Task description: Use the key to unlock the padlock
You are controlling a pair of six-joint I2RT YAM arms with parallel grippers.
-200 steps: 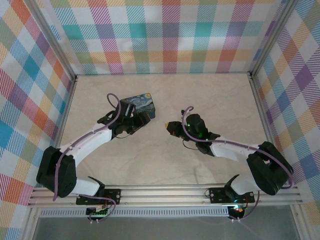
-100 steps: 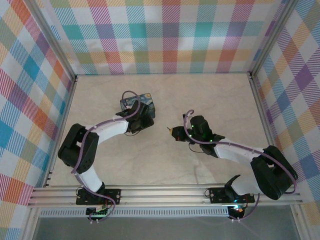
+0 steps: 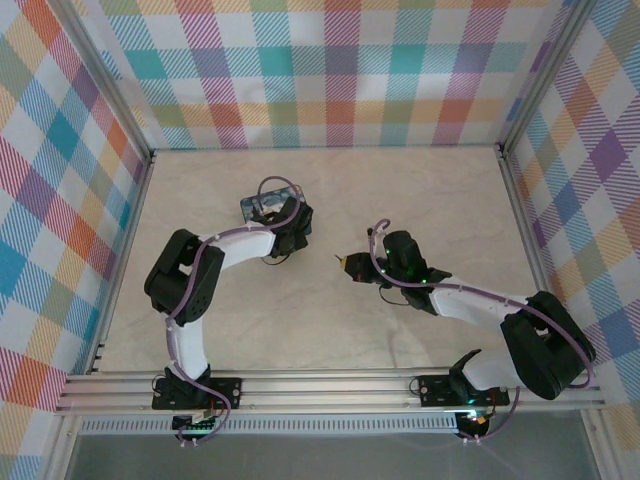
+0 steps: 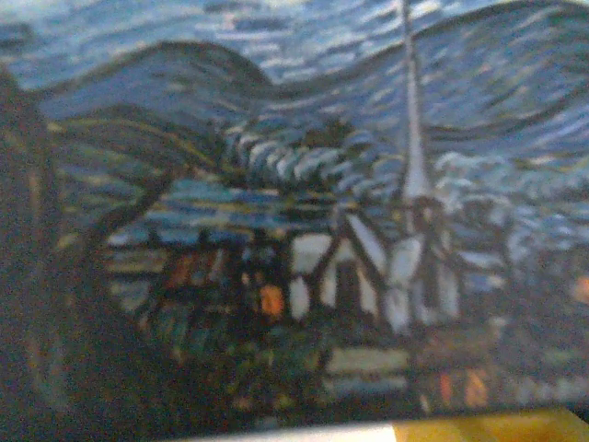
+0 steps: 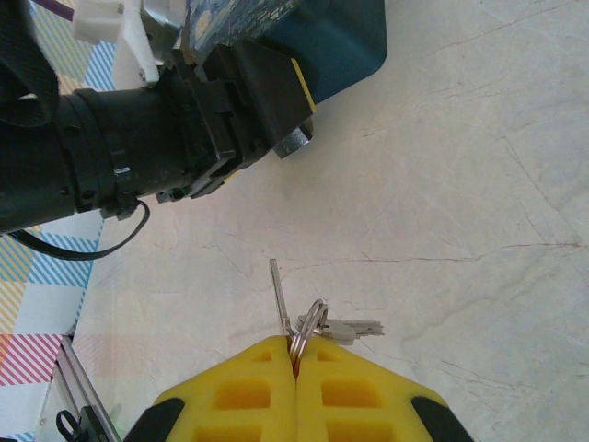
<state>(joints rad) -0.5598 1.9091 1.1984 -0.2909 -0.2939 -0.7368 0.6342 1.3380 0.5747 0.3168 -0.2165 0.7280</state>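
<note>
My right fingers, shut at bottom middle, pinch the key near its ring, so it may swivel and miss what seems the padlock at upper left; how open my left fingers are, I cannot tell.

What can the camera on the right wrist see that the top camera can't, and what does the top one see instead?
Right wrist camera's own bit: up close, the right gripper is shut on a ring, with the thin key poking up from it.
Top camera's own bit: the whole left arm and right arm.
Both: the swirly blue box, the left gripper at the box, and the pale table.
</note>
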